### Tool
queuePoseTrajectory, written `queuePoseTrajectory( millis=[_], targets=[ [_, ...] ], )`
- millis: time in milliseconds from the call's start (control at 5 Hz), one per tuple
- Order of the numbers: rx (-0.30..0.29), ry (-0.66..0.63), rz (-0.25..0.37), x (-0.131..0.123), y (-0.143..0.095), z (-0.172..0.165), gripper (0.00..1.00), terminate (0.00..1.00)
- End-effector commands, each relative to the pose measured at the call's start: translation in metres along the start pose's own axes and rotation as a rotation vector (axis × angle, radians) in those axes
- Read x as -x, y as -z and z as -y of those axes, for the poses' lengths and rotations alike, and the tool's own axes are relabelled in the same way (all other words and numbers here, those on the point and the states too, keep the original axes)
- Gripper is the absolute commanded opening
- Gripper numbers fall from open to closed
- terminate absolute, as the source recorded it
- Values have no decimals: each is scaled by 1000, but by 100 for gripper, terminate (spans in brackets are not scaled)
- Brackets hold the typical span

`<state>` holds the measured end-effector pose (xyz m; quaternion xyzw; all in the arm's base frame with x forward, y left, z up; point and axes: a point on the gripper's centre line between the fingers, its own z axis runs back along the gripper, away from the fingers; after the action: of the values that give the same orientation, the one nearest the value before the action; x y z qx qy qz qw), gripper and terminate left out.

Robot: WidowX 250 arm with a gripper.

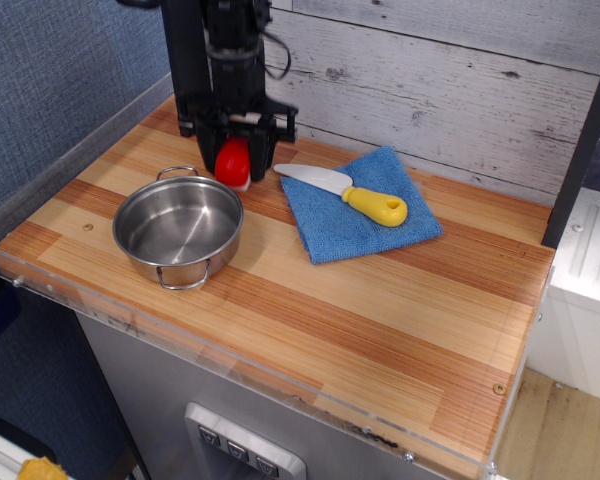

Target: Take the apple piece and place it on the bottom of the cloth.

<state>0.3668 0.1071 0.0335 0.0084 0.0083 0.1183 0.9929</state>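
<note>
The red apple piece [232,162] is clamped between the black fingers of my gripper [234,168] at the back left of the wooden table, held just above the surface behind the pot. The gripper is shut on it. The blue cloth [360,205] lies flat to the right of the gripper, with a white toy knife with a yellow handle [345,192] across its upper part. The near, lower part of the cloth is bare.
A steel pot [178,230] with two handles stands in front of the gripper, at the left of the table [360,320]. A clear plastic rim runs along the table's left and front edges. A white plank wall is behind.
</note>
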Motion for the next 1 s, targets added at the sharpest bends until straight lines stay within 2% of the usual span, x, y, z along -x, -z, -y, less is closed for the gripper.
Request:
queuePoseTrajectory(
  millis=[0, 200, 400, 800],
  targets=[
    [20, 18, 153, 12, -73, 4, 0, 0],
    [20, 69, 182, 23, -87, 12, 0, 0],
    [45, 148, 213, 40, -98, 19, 0, 0],
    [64, 353, 193, 79, -96, 51, 0, 0]
  ],
)
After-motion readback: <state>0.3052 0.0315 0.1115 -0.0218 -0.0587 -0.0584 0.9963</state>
